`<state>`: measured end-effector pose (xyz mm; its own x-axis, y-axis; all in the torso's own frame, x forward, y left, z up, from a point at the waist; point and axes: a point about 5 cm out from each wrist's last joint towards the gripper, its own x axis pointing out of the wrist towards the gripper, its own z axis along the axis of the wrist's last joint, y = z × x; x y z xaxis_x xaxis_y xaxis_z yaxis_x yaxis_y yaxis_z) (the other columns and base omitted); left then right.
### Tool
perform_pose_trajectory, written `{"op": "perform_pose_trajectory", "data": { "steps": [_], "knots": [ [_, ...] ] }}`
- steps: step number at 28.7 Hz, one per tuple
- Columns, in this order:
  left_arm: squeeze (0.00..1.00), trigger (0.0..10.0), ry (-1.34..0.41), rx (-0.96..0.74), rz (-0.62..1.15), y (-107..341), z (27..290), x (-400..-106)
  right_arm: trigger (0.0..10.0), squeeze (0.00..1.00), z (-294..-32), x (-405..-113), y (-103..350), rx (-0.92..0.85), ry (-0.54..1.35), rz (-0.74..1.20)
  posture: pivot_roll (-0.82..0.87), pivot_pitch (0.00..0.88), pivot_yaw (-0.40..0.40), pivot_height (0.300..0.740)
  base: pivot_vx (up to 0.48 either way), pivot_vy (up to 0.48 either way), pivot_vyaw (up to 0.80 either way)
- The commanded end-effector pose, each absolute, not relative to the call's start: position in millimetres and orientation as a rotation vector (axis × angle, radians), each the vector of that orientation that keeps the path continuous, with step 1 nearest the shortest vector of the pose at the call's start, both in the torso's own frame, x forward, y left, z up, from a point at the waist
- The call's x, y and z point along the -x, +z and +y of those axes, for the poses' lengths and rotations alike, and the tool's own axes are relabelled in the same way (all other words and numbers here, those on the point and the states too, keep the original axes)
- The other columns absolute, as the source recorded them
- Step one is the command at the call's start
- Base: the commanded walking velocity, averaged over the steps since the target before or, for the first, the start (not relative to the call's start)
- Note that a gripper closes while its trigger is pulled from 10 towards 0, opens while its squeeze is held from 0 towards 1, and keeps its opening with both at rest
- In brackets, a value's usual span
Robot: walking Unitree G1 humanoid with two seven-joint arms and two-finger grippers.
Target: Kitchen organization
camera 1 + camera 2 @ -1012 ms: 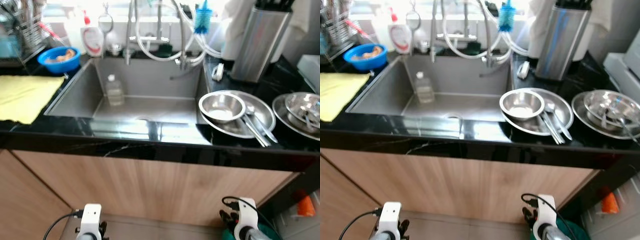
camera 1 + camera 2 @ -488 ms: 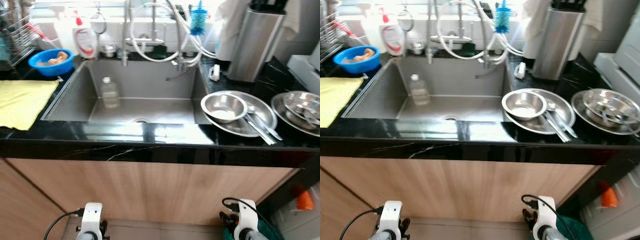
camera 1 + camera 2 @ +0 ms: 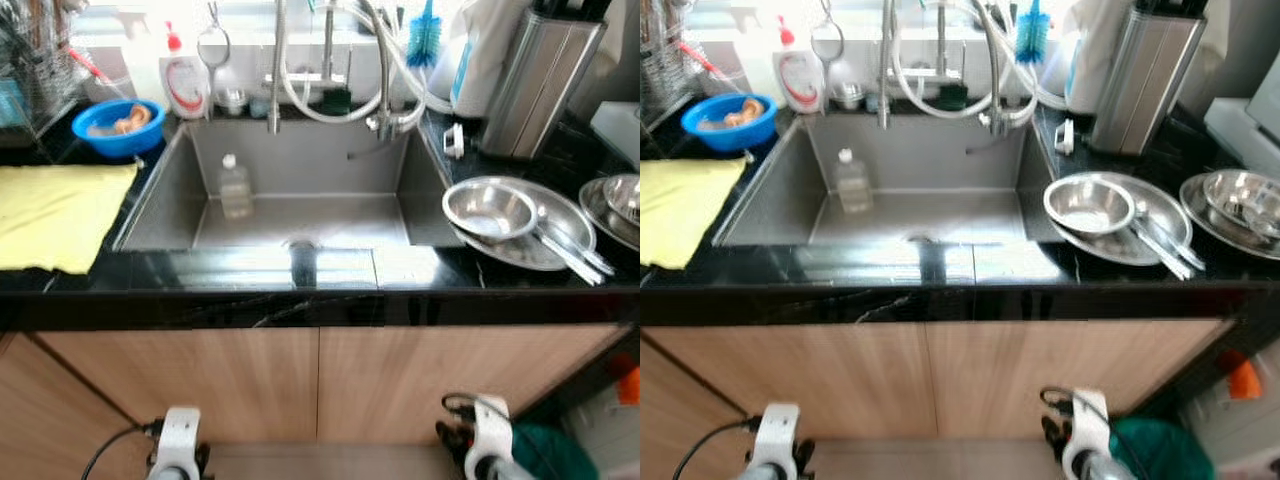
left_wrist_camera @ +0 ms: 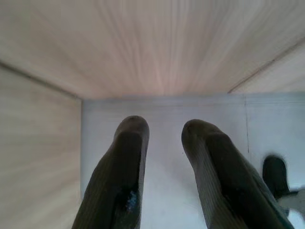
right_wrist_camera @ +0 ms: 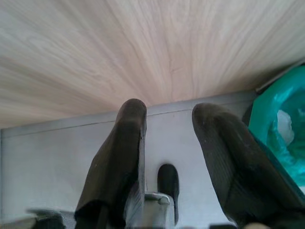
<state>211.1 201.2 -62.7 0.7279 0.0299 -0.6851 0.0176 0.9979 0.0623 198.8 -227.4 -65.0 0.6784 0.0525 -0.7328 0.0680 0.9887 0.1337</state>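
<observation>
Since half a second ago the head camera has swung so the sink (image 3: 300,200) sits nearer the middle of the view and the steel dishes lie further right; nothing on the counter itself has shifted. Both arms hang down at a slant in front of the wooden cabinet doors (image 3: 320,385), well below the black countertop (image 3: 330,295). The left gripper (image 4: 164,131) points at the grey floor (image 4: 164,107) beside the cabinet base, its two black fingers spread apart and holding nothing. The right gripper (image 5: 167,114) hangs the same way, fingers spread and empty, with a teal bag (image 5: 281,124) just beside it. On the counter to the right of the sink, a steel bowl (image 3: 490,208) rests in a steel plate (image 3: 550,235) with utensils (image 3: 572,258) laid across it. A clear bottle (image 3: 235,187) stands inside the sink at its far left. A yellow cloth (image 3: 55,215) lies on the counter to the left, with a blue bowl (image 3: 118,125) beyond it.
</observation>
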Motion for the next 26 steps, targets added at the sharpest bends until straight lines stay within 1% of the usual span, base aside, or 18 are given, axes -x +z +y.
{"op": "perform_pose_trajectory", "data": {
  "steps": [1, 7, 13, 26],
  "knots": [
    [0.0, 10.0, 0.013, -0.084, 0.792, -68, 207, -200, 10.0, 0.0, -224, -203, -63, -0.162, -0.006, 0.81, -0.07, 0.0, 0.044, 0.74, 0.0, 0.0, 0.0],
    [0.0, 10.0, 0.003, -0.086, 0.793, -69, 205, -199, 10.0, 0.0, -223, -203, -64, -0.166, -0.016, 0.805, -0.08, 0.0, 0.054, 0.74, 0.0, 0.0, 0.0],
    [0.0, 10.0, -0.007, -0.093, 0.791, -69, 204, -200, 10.0, 0.0, -222, -203, -63, -0.185, -0.07, 0.755, -0.1, 0.0, 0.065, 0.74, 0.0, 0.0, 0.0],
    [0.0, 10.0, -0.04, -0.103, 0.722, -59, 198, -216, 10.0, 0.0, -220, -211, -57, -0.195, -0.12, 0.677, -0.13, 0.0, 0.081, 0.74, 0.0, 0.0, 0.0]
  ]
}}
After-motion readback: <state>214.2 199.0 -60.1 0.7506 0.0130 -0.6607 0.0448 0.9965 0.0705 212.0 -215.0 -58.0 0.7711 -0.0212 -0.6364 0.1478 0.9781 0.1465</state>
